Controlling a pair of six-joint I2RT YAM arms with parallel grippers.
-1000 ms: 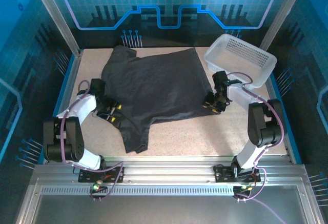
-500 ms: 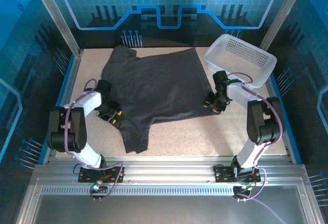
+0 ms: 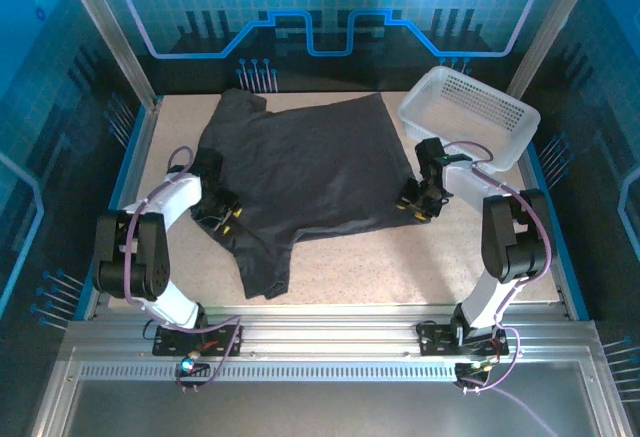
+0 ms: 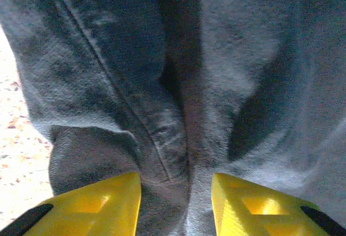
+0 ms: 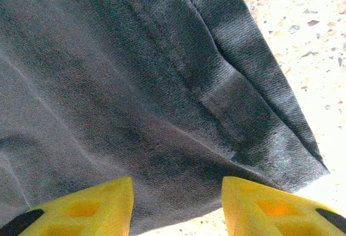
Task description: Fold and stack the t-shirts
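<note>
The dark charcoal t-shirt (image 3: pixel 300 172) lies spread on the speckled table, its hem toward the right and one sleeve trailing toward the near edge. My left gripper (image 3: pixel 222 219) is pressed down on the shirt's left side. In the left wrist view its yellow fingers (image 4: pixel 102 201) stand partly apart, with a raised ridge of cloth and a seam (image 4: pixel 162 149) between them. My right gripper (image 3: pixel 415 202) sits on the shirt's right hem corner. There its yellow fingers (image 5: pixel 92 203) stand partly apart over flat cloth (image 5: pixel 162 112).
A white perforated basket (image 3: pixel 468 112) stands at the back right, just behind the right arm. Bare speckled table (image 3: pixel 400 257) lies in front of the shirt, and also shows past the hem (image 5: pixel 303 25) and left of the cloth (image 4: pixel 11 155).
My left gripper has slid a little further onto the shirt's left side and its jaws have narrowed around a ridge of cloth. The right arm has not moved.
</note>
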